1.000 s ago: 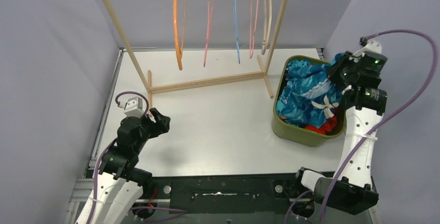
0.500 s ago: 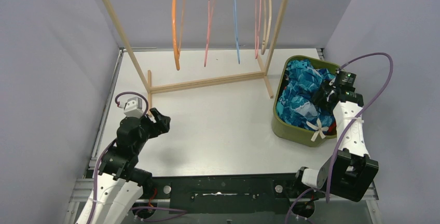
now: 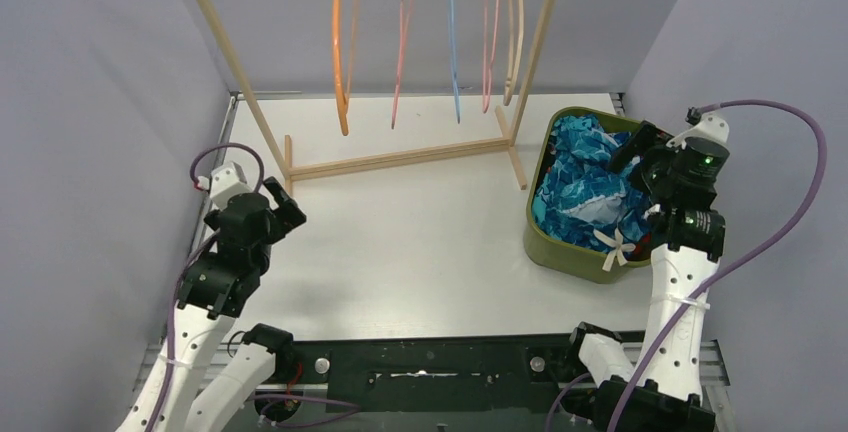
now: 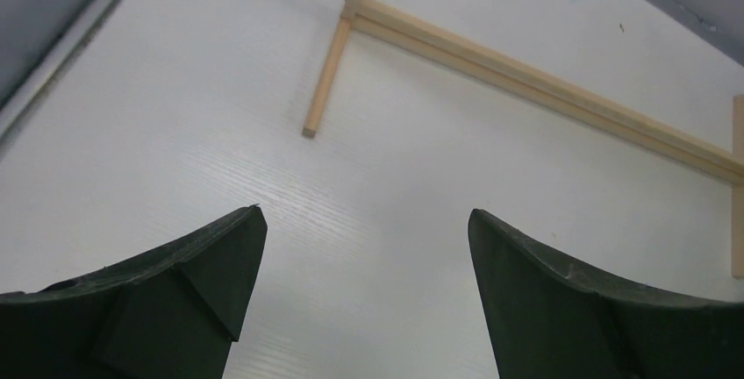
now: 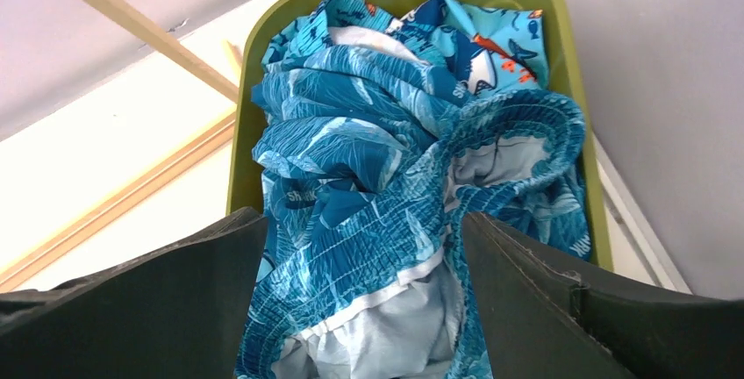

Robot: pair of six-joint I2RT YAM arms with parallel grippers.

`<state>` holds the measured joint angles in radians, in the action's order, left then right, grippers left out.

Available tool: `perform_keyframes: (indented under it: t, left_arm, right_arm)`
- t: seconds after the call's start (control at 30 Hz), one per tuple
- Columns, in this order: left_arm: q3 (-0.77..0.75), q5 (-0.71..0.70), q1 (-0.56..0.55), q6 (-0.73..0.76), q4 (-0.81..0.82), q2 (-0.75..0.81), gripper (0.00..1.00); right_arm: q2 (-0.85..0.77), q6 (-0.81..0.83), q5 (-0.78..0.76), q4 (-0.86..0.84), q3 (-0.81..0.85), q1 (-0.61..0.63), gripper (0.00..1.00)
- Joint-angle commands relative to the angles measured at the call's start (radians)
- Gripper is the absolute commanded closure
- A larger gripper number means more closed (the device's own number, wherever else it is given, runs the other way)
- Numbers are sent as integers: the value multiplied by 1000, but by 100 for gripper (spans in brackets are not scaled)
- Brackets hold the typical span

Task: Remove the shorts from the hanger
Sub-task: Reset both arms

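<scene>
The shorts lie piled in an olive-green bin (image 3: pixel 565 252) at the right. A teal leaf-print pair (image 3: pixel 580 187) is on top, its white lining up and a white drawstring (image 3: pixel 612 244) over the near rim. My right gripper (image 3: pixel 632 152) hangs just above the pile, open. In the right wrist view the teal pair (image 5: pixel 368 177) fills the space below my right gripper (image 5: pixel 361 218), with a turquoise shark-print pair (image 5: pixel 482 37) behind it. The hangers, among them an orange one (image 3: pixel 343 52) and a blue one (image 3: pixel 453 42), hang bare. My left gripper (image 3: pixel 283 204) (image 4: pixel 364 212) is open over the bare table at the left.
The wooden rack's base bar (image 3: pixel 400 160) (image 4: pixel 544 89) crosses the table's middle, and its left foot (image 4: pixel 329 72) is just ahead of my left gripper. Pink (image 3: pixel 403 42) and cream (image 3: pixel 515 32) hangers also hang on the rail. Purple walls close both sides.
My right gripper went from shut to open and let the teal shorts drop into the bin, then drew up and back. My left arm swung left and opened wider.
</scene>
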<state>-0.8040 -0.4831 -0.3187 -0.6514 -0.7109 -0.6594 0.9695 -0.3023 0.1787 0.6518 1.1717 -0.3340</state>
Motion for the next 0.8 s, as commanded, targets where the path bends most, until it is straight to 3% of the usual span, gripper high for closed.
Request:
perform_keyframes:
  t: [0.0, 0.37, 0.77]
  left_arm:
    - [-173, -194, 4, 61, -45, -25, 13]
    - [-363, -422, 4, 224, -35, -37, 13]
    - [-374, -483, 3, 110, -61, -75, 13]
  right_arm:
    - [47, -10, 70, -30, 2, -5, 16]
    - [-145, 40, 197, -165, 18, -4, 11]
    - [-158, 37, 203, -158, 31, -3, 10]
